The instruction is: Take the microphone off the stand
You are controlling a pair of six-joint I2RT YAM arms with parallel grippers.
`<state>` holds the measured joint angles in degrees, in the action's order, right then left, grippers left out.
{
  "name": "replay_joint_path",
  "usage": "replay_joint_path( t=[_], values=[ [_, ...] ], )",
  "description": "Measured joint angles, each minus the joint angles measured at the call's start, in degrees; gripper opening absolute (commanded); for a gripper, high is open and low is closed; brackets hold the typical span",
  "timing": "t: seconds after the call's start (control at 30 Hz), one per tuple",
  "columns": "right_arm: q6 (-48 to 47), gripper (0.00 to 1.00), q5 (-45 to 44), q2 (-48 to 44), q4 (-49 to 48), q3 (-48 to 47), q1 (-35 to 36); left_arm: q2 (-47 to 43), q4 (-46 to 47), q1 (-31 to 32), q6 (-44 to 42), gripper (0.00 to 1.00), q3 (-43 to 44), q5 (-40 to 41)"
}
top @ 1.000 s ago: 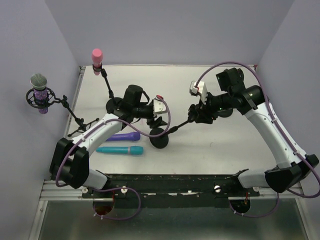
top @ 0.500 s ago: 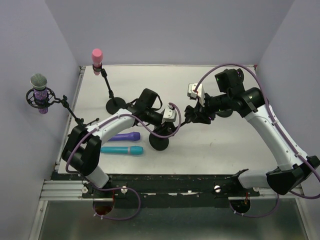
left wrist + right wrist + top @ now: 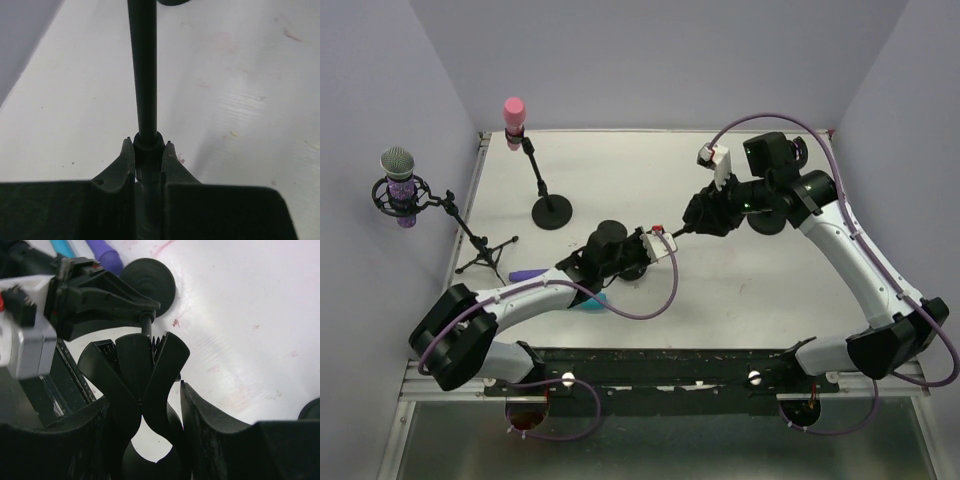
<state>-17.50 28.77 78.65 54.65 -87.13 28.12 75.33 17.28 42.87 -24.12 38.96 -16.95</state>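
A black stand leans across the middle of the table. My left gripper (image 3: 655, 238) (image 3: 148, 150) is shut on its rod (image 3: 144, 75). My right gripper (image 3: 698, 222) (image 3: 145, 395) is shut on the jaws of the stand's spring clip (image 3: 140, 365), which hold no microphone. The round base (image 3: 148, 282) rests on the table. A purple microphone (image 3: 527, 273) (image 3: 105, 252) and a teal microphone (image 3: 590, 302) lie loose, mostly hidden under my left arm.
A pink microphone (image 3: 514, 108) stands in a round-based stand (image 3: 551, 211) at the back left. A grey-headed microphone (image 3: 398, 165) sits in a shock mount on a tripod stand (image 3: 485, 250) by the left wall. Another black round base (image 3: 311, 410) lies near my right wrist.
My left arm turned and came down slightly, and its gripper closed on the rod. My right gripper kept its hold on the clip and shifted slightly back.
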Motion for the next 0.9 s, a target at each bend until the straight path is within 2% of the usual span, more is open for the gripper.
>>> replay_joint_path(
  t=[0.07,0.1,0.17,0.2,0.27,0.33,0.47,0.57,0.67,0.8,0.9],
  values=[
    [4.2,0.01,-0.7,1.0,-1.2,0.8,-0.3,1.4,3.1,2.3,0.5,0.0,-0.6,7.6],
    [5.3,0.01,-0.8,1.1,-1.6,1.4,-1.4,2.6,3.6,3.3,1.0,0.09,0.2,11.1],
    [6.5,0.0,-1.4,1.2,-2.3,2.2,-1.7,3.9,2.6,3.7,1.6,0.4,1.8,13.6],
    [6.6,0.0,-1.6,1.3,-2.4,2.1,-1.8,4.3,1.1,3.7,1.6,0.5,2.8,13.7],
    [6.2,0.01,-1.5,1.6,-1.8,1.6,-1.9,4.5,-1.8,3.3,2.4,0.62,4.7,12.6],
    [5.0,0.01,-0.9,1.9,-0.7,1.2,-1.5,4.4,-4.4,1.7,3.3,0.68,6.8,8.7],
    [0.0,0.01,1.0,1.8,0.1,1.6,-1.1,2.5,-11.6,-5.1,2.8,0.7,10.2,-6.1],
    [-5.2,0.01,2.4,0.6,0.2,3.7,-1.0,2.1,-20.3,-10.4,-2.1,0.68,13.2,-17.6],
    [-10.2,0.01,3.0,-1.7,0.4,5.8,-0.9,5.2,-32.4,-14.9,-10.6,0.67,20.4,-27.0],
    [-15.0,0.01,3.3,-3.5,0.7,6.6,-0.8,13.3,-45.7,-16.8,-20.3,0.65,30.8,-35.2],
    [-16.9,0.01,3.5,-3.5,0.8,6.6,-0.8,16.8,-50.2,-16.7,-22.6,0.65,32.6,-38.4]
  ],
)
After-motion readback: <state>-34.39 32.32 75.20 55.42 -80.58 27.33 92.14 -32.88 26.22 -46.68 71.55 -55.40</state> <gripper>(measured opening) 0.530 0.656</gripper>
